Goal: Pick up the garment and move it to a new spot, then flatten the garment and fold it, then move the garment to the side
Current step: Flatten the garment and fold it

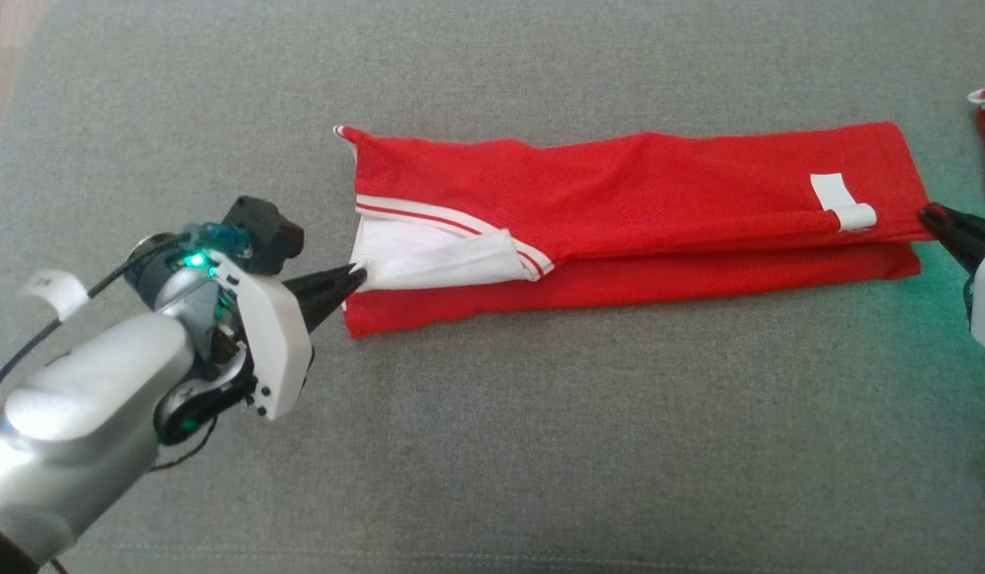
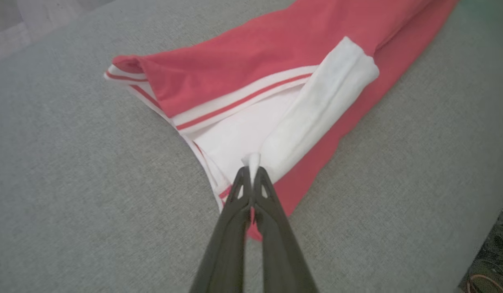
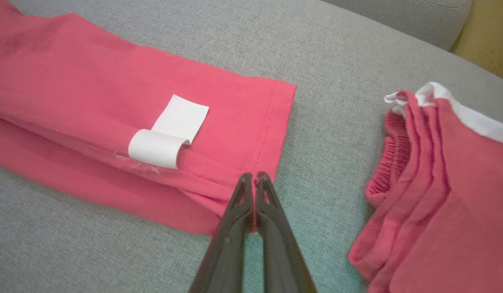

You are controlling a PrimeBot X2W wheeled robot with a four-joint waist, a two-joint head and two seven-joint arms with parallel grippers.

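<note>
Long red garment (image 1: 636, 207), folded lengthwise; white-trimmed end in closed left jaws, hem in closed right jaws.

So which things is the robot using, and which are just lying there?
For the job: red garment; left gripper, pinching its white end; right gripper, pinching its red hem.

Just lying about: folded red clothes off to the right; grey cushion underneath.
</note>
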